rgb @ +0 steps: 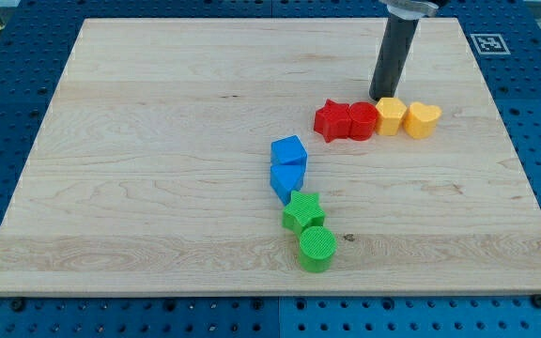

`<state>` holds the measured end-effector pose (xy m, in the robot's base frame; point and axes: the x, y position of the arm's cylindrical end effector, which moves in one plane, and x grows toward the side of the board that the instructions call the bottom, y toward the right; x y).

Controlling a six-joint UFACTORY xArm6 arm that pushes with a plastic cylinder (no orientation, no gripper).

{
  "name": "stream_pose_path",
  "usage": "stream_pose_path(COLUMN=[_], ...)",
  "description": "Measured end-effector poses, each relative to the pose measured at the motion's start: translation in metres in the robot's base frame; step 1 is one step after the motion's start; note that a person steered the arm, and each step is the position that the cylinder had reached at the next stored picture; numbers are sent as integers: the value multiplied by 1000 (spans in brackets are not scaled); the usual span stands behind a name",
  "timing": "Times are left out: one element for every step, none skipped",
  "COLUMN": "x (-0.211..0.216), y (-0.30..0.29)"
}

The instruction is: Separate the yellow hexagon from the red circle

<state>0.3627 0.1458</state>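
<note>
Hidden or cut off: the rod (394, 58) leaves the view at its top edge, so only its lower length shows and none of the arm above it.
Hard to make out: whether the tip actually touches a block or stands just clear of it cannot be told; the lower blue block's exact shape is unclear.
Rod pose: upright with a slight lean, its upper end toward the view's right, a pale collar at the very top.
Tip (380, 98): down on the wooden board (158, 141), just above the seam between the red circle and the yellow hexagon, on the side toward the view's top.
Fingers: the arm has none, only the plain rod end, so there is no open or closed state to read.
Yellow hexagon (390, 115): right of centre on the board, third in a row of four, pressed against the red circle on its left.
Red circle (363, 121): touching the red star (332, 121) on its left.
Yellow heart (424, 119): at the row's right end, against or just beside the hexagon.
Blue pair: a blue cube (289, 151) with a second blue block (285, 178) touching it below.
Green pair: a green star (302, 211) and a green cylinder (317, 248), running on toward the view's bottom.
</note>
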Motion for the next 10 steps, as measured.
stream_pose_path(x=[0, 3, 0, 14, 15, 15, 25, 26, 40, 43], y=[0, -13, -19, -19, -17, -17, -17, -17, -17, -8])
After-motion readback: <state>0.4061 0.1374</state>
